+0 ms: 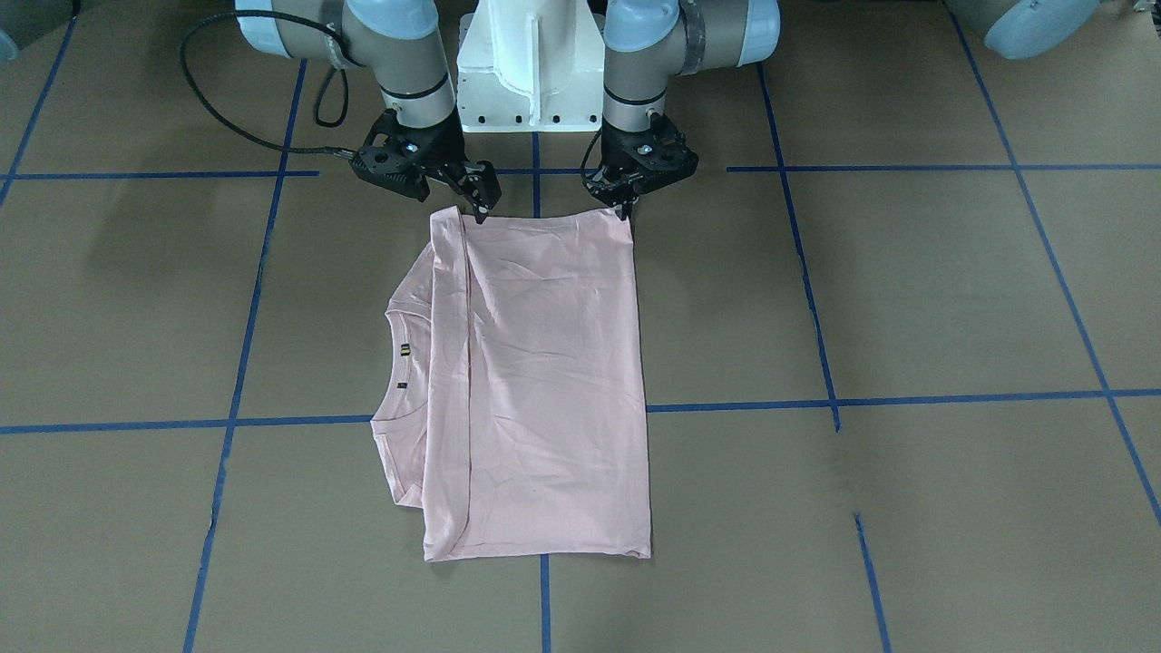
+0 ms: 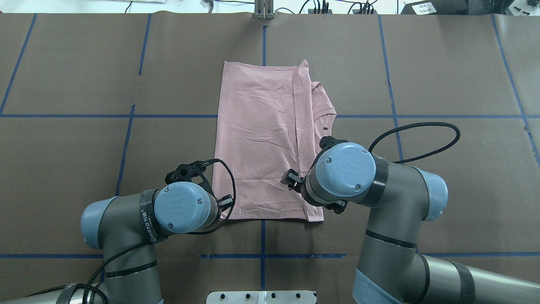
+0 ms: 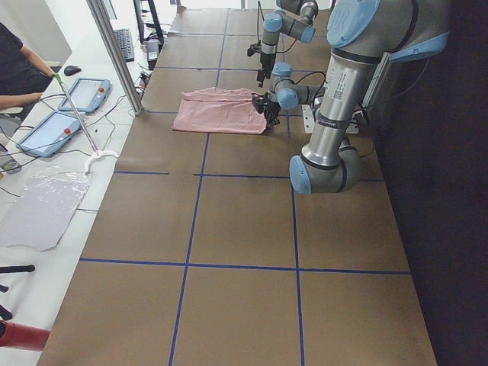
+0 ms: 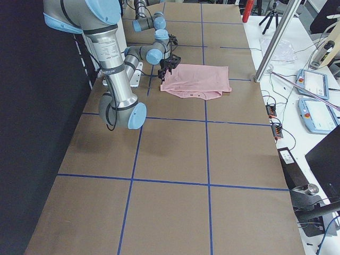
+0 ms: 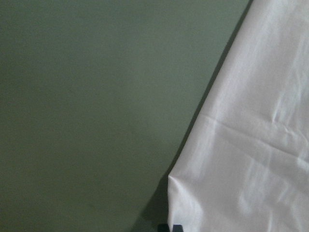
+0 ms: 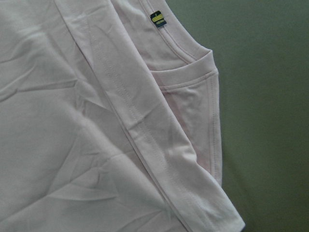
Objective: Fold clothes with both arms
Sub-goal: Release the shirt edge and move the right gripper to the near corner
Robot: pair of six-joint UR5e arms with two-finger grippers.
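T-shirt (image 1: 553, 381), pale pink, laid flat at mid-table (image 1: 907, 290) before white pedestal (image 1: 531, 73). Folded lengthwise, one long side turned over the body; collar (image 1: 399, 363) and one sleeve exposed on robot's right. Small yellow-and-dark neck label (image 6: 157, 19) noted inside collar. Left gripper (image 1: 624, 214) down at one near-robot corner, fingers narrow, cloth puckered there; cannot tell whether fabric pinched. Right gripper (image 1: 481, 209) at the other near-robot corner, by the folded seam, fingers wide open; holding nothing. Blue tape lines (image 1: 907, 399) running beneath garment.
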